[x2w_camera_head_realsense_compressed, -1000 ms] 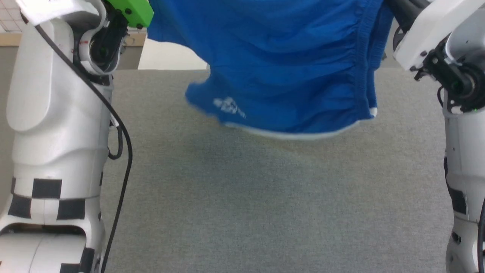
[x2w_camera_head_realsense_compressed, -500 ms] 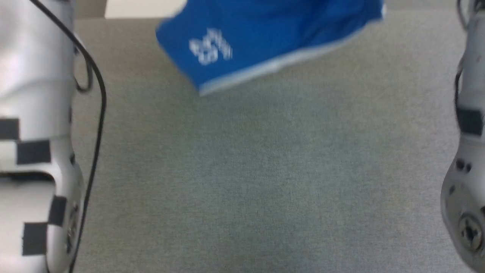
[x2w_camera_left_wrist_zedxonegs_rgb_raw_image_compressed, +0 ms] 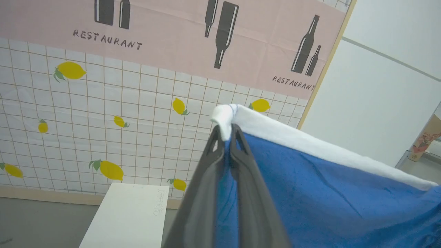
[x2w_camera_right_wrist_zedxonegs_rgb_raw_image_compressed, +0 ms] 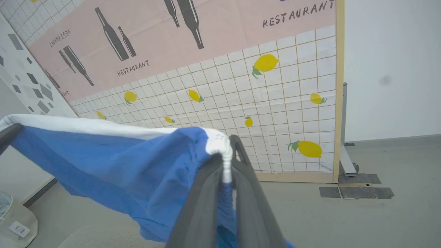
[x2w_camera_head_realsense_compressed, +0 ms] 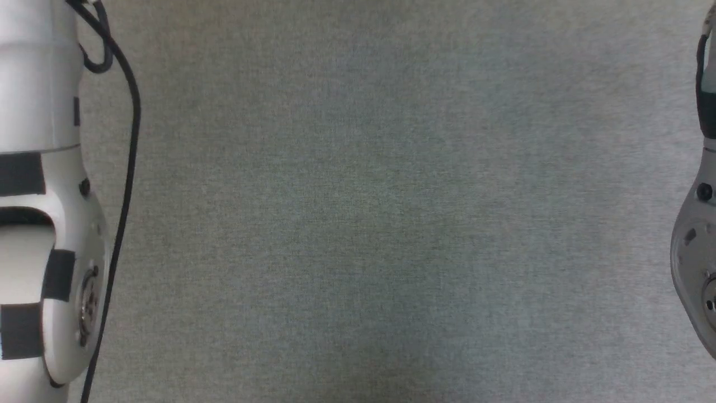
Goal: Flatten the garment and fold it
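Note:
The bright blue shorts [x2w_camera_left_wrist_zedxonegs_rgb_raw_image_compressed: 327, 193] hang in the air, stretched between my two grippers along a white stripe [x2w_camera_left_wrist_zedxonegs_rgb_raw_image_compressed: 310, 141]. In the left wrist view my left gripper [x2w_camera_left_wrist_zedxonegs_rgb_raw_image_compressed: 225, 132] is shut on one white corner of the shorts. In the right wrist view my right gripper [x2w_camera_right_wrist_zedxonegs_rgb_raw_image_compressed: 225, 155] is shut on the other white corner, with the blue fabric [x2w_camera_right_wrist_zedxonegs_rgb_raw_image_compressed: 120, 168] sagging away to the left toward the other gripper's dark fingertip [x2w_camera_right_wrist_zedxonegs_rgb_raw_image_compressed: 8, 134]. The head view shows the grey table [x2w_camera_head_realsense_compressed: 358, 224] with my pale left arm [x2w_camera_head_realsense_compressed: 39, 224] and right arm [x2w_camera_head_realsense_compressed: 696, 240] at its sides.
A wall with lemon tiles and a pink RESTAURANT banner [x2w_camera_left_wrist_zedxonegs_rgb_raw_image_compressed: 137, 69] stands behind. A white box [x2w_camera_left_wrist_zedxonegs_rgb_raw_image_compressed: 127, 217] sits on the floor below it. A panel stand foot [x2w_camera_right_wrist_zedxonegs_rgb_raw_image_compressed: 346, 162] and floor tape [x2w_camera_right_wrist_zedxonegs_rgb_raw_image_compressed: 356, 191] lie to the right.
The shorts have gone out of the top of the head view, and both arms show lower segments now; the picture has shifted as well.

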{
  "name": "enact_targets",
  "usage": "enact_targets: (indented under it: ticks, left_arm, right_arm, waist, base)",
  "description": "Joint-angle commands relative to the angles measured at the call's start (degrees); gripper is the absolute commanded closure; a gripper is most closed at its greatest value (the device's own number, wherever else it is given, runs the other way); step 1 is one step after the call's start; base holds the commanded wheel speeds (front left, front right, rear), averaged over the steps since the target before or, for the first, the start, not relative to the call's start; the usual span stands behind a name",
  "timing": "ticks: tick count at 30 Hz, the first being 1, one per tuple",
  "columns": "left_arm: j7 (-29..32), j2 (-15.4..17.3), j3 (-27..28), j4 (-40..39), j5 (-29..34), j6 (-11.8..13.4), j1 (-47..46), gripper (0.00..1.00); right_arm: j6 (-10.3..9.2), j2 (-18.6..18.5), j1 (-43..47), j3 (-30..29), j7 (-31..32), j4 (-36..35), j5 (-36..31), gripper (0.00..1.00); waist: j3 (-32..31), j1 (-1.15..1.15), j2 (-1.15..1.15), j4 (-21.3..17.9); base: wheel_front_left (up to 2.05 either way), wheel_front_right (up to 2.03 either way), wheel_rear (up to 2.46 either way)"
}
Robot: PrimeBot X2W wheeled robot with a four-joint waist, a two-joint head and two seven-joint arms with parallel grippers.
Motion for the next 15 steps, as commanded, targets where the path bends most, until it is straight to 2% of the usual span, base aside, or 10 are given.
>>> enact_targets:
  ticks: [1, 8, 15]
  left_arm:
    - [-0.86, -0.10, 0.10, 0.65, -0.26, -0.69, 1.09, 1.00]
    - [-4.58, -1.51, -0.62, 2.37, -2.52, -3.56, 8.85, 1.00]
    - [-6.96, -1.79, -2.96, 0.49, -5.33, -5.32, 25.06, 1.00]
  right_arm:
    - [-0.08, -0.04, 0.70, 0.53, -0.76, 0.40, 0.82, 1.00]
    - [-0.08, -2.69, 8.36, 5.63, -2.50, -0.57, 6.39, 1.00]
    - [-0.08, -7.07, 24.01, 12.94, -4.06, -5.38, 14.56, 1.00]
  waist:
    - [2.29, -0.01, 0.00, 1.39]
    - [-0.64, -0.01, 0.00, 3.68]
    - [-10.36, -0.01, 0.00, 5.61]
  base:
    - [0.00, 0.00, 0.00]
    - [0.00, 0.00, 0.00]
    - [0.00, 0.00, 0.00]
